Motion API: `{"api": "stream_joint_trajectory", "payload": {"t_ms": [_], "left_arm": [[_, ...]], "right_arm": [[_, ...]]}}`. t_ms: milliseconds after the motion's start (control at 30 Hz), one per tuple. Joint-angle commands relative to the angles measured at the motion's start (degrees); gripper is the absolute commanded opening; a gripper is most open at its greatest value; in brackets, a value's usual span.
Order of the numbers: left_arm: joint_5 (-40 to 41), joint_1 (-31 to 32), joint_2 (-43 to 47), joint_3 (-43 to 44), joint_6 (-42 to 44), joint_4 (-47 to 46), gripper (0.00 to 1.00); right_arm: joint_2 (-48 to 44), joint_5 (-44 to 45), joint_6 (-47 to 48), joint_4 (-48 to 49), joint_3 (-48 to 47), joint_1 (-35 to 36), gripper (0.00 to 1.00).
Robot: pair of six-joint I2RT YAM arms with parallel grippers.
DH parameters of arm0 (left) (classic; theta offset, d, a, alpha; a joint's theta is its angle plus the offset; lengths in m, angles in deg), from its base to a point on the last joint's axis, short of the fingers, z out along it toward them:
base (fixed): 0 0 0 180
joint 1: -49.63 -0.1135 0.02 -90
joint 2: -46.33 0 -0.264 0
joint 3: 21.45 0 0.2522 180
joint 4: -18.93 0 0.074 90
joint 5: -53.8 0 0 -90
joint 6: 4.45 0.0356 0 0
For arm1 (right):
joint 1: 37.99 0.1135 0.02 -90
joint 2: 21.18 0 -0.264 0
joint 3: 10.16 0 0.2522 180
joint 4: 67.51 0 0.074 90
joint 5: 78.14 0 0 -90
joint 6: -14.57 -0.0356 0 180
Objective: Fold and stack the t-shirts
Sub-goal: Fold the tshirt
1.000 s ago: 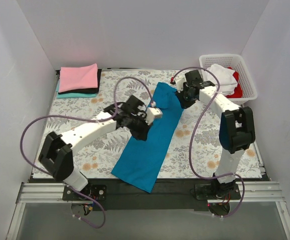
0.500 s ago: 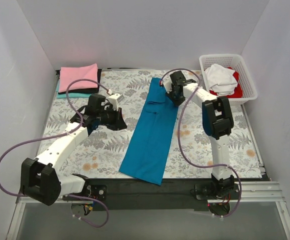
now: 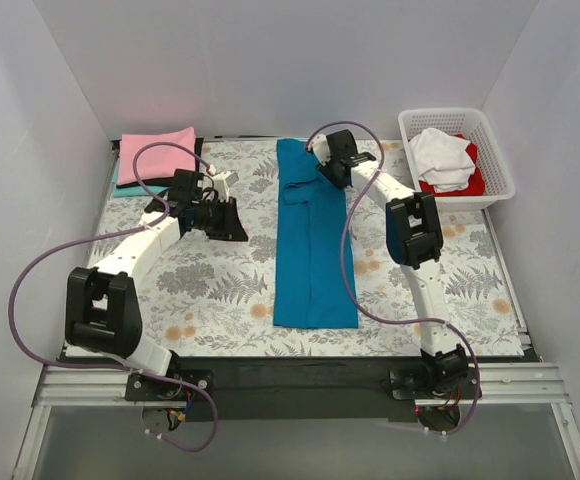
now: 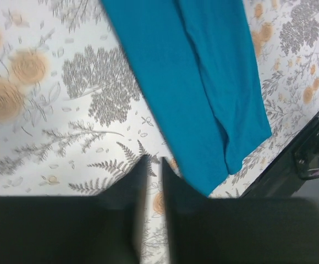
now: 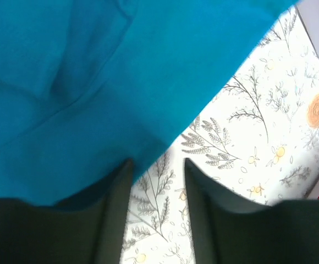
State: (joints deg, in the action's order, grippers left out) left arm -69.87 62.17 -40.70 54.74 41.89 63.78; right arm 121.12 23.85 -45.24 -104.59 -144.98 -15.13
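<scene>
A deep teal-blue t-shirt (image 3: 313, 240), folded into a long narrow strip, lies flat down the middle of the floral cloth. My right gripper (image 3: 331, 168) is at the strip's far right corner. In the right wrist view (image 5: 158, 162) it is open with only cloth pattern between the fingers, and the shirt's edge (image 5: 93, 82) is by its left finger. My left gripper (image 3: 234, 222) is left of the strip, apart from it. In the left wrist view (image 4: 153, 160) it is open by a narrow gap and empty, with the shirt (image 4: 203, 82) ahead to the right.
A folded stack sits at the back left: pink t-shirt (image 3: 157, 153) on top, black (image 3: 170, 182) and aqua (image 3: 132, 190) below. The white lattice basket (image 3: 494, 135) at the back right holds a white (image 3: 440, 155) and a red t-shirt (image 3: 473, 182). Grey walls enclose the table.
The blue shirt swung from a diagonal to straight and slid toward the back. My left gripper let go of it and moved left. My right gripper moved left along the back.
</scene>
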Motion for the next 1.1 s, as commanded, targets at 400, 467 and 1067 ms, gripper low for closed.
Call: {"api": "stream_joint_trajectory", "payload": {"t_ms": [400,467,1067], "left_arm": [[-13.42,-1.11,14.50,8.51,26.33,-3.93,0.83],[-18.34,-1.02,17.75,6.22,31.41,-4.73,0.84],[0.62,32.54,25.25,-35.10,50.00,-18.68,0.45]], "right_arm": [[-46.13,-25.94,1.53,0.20,23.91,-0.26,0.98],[-51.84,-29.02,3.11,0.20,28.48,-0.35,0.98],[-85.79,-38.62,35.90,-3.68,87.82,14.76,0.73]]}}
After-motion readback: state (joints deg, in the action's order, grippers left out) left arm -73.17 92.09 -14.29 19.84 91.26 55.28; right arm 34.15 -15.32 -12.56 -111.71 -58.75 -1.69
